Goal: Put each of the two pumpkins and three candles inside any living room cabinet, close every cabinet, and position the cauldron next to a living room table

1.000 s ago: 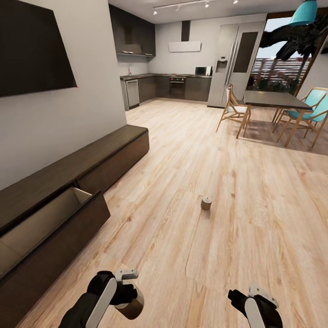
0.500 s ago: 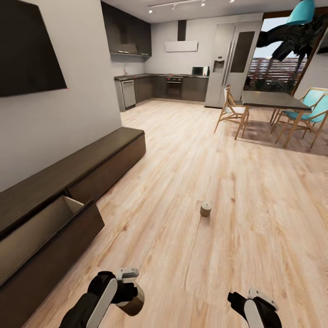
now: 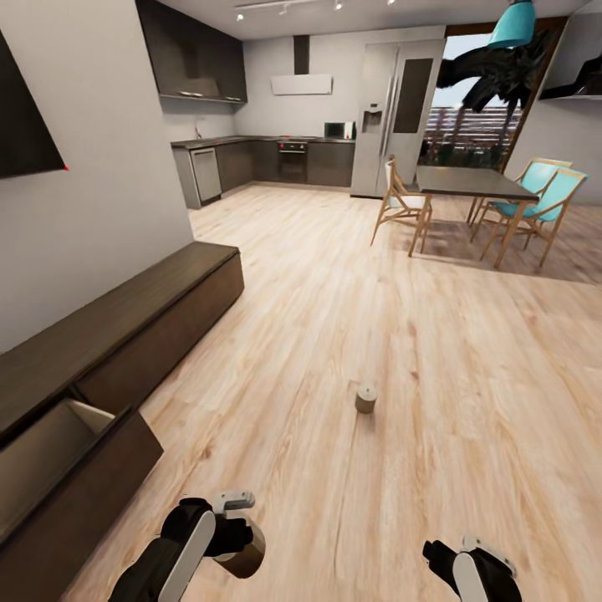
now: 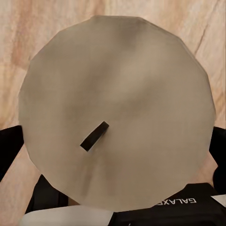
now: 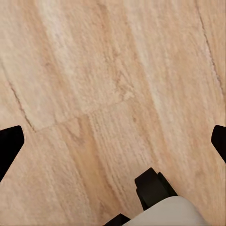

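My left gripper (image 3: 241, 548) is shut on a beige-tan candle (image 3: 244, 553) low at the front of the head view. In the left wrist view the candle's round top and dark wick (image 4: 94, 136) sit between the black fingers (image 4: 9, 153). A second candle (image 3: 365, 400) stands upright on the wood floor ahead, a little to the right. The dark brown cabinet (image 3: 125, 322) runs along the left wall, with its near drawer (image 3: 75, 468) pulled open and a pale inside showing. My right gripper (image 3: 447, 558) is open over bare floor, with its fingertips (image 5: 9, 146) spread wide.
A dining table (image 3: 464, 180) with wooden and teal chairs (image 3: 535, 196) stands far back right. The kitchen counters (image 3: 276, 159) and fridge (image 3: 389, 117) line the far wall. A wall-mounted dark screen (image 3: 25, 125) hangs above the cabinet. Wide wood floor lies ahead.
The whole picture has slid left and the floor candle sits lower, so the camera has turned and advanced. Both grippers keep their pose, and the left still holds its candle.
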